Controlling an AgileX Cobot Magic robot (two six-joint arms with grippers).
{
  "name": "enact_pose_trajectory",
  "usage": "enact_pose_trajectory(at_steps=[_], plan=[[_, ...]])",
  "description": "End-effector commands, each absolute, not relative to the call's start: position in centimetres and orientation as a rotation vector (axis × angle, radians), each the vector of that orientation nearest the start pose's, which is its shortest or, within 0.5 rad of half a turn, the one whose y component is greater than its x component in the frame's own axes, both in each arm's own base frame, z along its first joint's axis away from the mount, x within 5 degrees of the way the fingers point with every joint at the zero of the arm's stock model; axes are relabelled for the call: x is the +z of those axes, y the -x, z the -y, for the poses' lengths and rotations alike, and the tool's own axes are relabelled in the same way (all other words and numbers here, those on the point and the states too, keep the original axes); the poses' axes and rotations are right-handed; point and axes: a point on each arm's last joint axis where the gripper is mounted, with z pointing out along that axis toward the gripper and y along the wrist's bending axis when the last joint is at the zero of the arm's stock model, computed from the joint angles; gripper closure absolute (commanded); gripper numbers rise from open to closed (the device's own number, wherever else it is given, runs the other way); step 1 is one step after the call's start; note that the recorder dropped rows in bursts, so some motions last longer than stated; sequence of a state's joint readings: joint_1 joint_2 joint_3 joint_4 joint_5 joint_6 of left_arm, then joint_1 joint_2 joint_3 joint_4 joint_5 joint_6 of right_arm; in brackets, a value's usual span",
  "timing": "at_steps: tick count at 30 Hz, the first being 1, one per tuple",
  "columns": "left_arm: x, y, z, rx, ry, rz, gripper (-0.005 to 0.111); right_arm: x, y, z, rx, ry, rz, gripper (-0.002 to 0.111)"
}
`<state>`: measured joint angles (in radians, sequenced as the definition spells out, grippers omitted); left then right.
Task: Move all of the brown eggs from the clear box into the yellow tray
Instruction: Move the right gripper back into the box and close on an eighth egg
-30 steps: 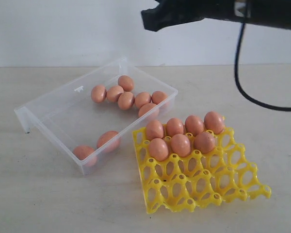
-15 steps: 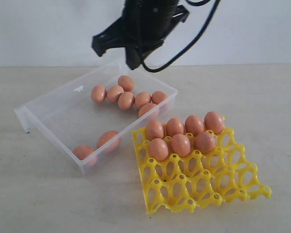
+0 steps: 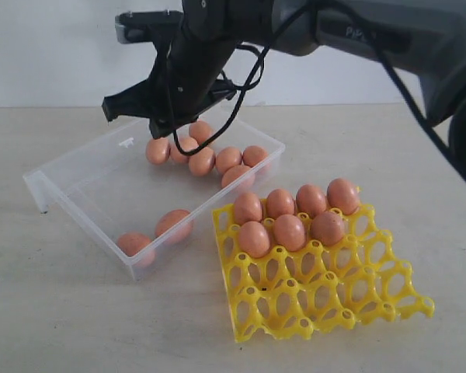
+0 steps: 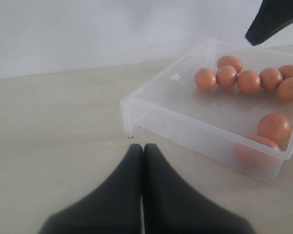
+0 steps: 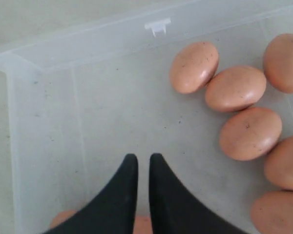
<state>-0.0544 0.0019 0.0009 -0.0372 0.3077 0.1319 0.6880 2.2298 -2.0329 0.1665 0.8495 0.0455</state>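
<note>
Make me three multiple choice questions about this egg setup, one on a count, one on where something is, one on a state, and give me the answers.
1. How many brown eggs sit in the yellow tray?
A five
B seven
C nine

2. The right gripper hangs over:
A the clear box
B the yellow tray
C bare table

3. The left gripper is:
A shut and empty
B wide open
C shut on an egg

Answers:
1 B: four eggs fill the back row and three the next.
2 A: the right wrist view looks straight down on the box floor.
3 A: its fingertips touch with nothing between them.
</note>
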Motion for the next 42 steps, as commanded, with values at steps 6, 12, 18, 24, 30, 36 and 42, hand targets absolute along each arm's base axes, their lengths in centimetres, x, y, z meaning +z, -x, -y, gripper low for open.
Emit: enact_pose_trajectory(at_steps=[6,12,18,24,30,36,42], plan=[[18.6,-5.4,0.4,0.025,-0.141,-1.781,0.111,23.0,-40.8,-34.6,0.595,0.548,-2.295,0.051],[18.6,-5.4,0.4,0.025,-0.141,-1.781,0.111,22.2,-41.9,-33.9,0.638,0.311,-2.328,0.052],[18.6,-5.4,0.4,0.025,-0.141,-1.783,0.111,18.4,-43.4,-31.6,0.507,0.035,-2.511,0.052],[18.6,-5.4,0.4,0.025,-0.141,-1.781,0.111,17.7,-43.9,-31.4,0.510,0.031,-2.494,0.052],[18.6,-5.4,0.4,0.025,-0.141,-1.781,0.111,17.2,-44.0,-31.2,0.447,0.070,-2.489,0.052],[18.6,-5.4,0.4,0.025,-0.141,-1.781,0.111,14.9,-43.9,-30.8,0.351,0.089,-2.576,0.052],[18.6,-5.4,0.4,0.025,-0.141,-1.781,0.111,12.9,-43.9,-30.9,0.338,0.083,-2.606,0.052]])
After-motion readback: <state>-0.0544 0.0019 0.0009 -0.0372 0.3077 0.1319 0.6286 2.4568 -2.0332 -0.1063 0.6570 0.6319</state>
